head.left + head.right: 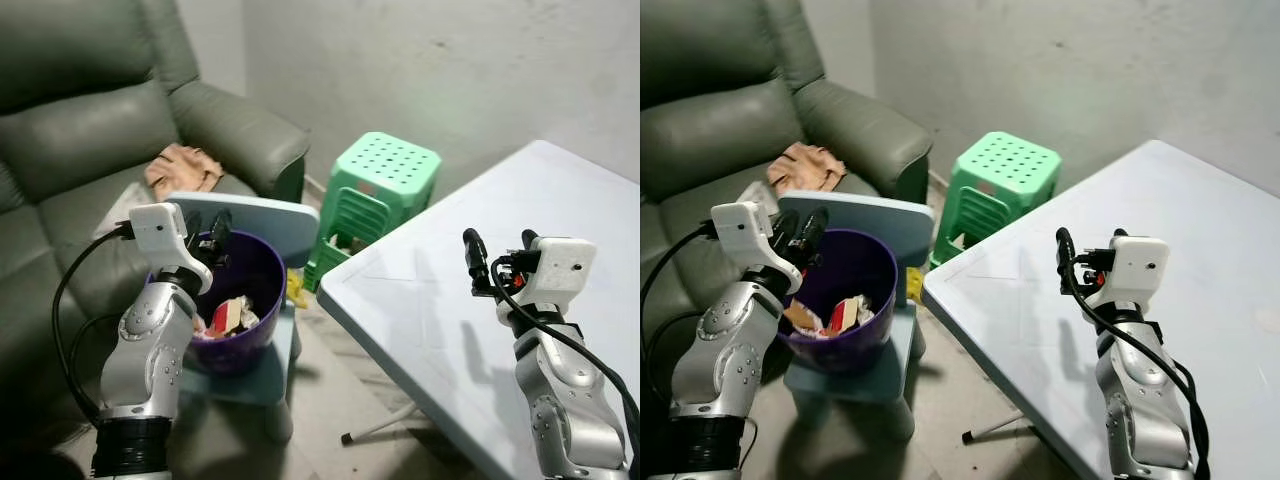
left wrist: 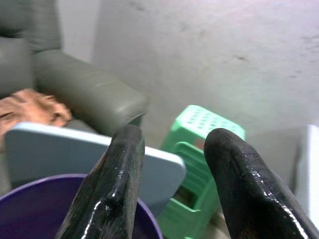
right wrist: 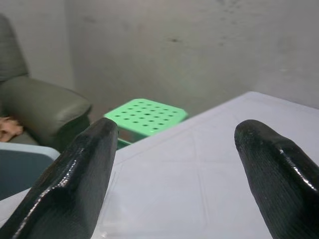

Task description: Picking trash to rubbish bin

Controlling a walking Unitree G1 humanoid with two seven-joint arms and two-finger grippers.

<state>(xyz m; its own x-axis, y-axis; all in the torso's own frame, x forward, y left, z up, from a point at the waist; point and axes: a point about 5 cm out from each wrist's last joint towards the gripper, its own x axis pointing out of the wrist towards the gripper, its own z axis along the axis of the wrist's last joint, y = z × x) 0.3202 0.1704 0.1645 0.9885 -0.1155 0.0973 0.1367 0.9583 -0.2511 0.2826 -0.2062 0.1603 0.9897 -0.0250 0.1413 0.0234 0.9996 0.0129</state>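
Rubbish bin (image 1: 240, 290), purple, lower left of frame; trash (image 1: 228, 316) lies inside. Left gripper (image 1: 212, 236) over its rim, fingers released, empty. Right gripper (image 1: 497, 258) above the white worktop (image 1: 450, 330), fingers released. Step: drop apparently done; next, find further trash.

right gripper (image 3: 179, 174): jaws spread wide, nothing between | pale surface (image 3: 199, 154) beneath | green stool (image 3: 145, 116) past its edge | grey-green armchair (image 3: 42, 107) beside stool | grey wall (image 3: 174, 45) behind
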